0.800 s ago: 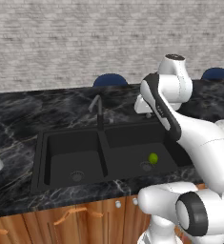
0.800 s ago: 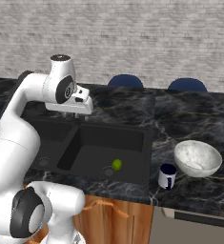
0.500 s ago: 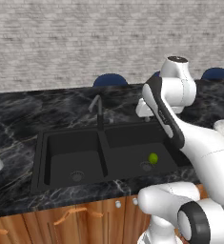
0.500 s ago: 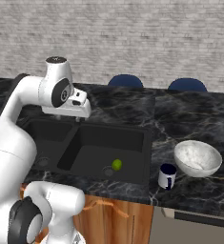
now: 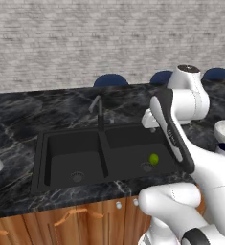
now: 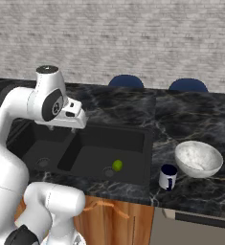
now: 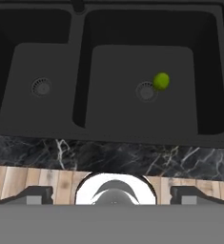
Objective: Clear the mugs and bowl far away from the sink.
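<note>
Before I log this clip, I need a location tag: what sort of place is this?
A rendered kitchen, most likely. A black double-basin sink with an arched faucet is set in a dark marble counter over wooden cabinet fronts, and a white bowl and a mug stand beside it.

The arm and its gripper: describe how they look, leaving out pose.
The arm is glossy white, built of rounded, tube-like segments with dark grey joint rings and a dark cap on its top joint. The gripper sits under a blocky white hand; its fingers are small and dark. No cables are visible.
</note>
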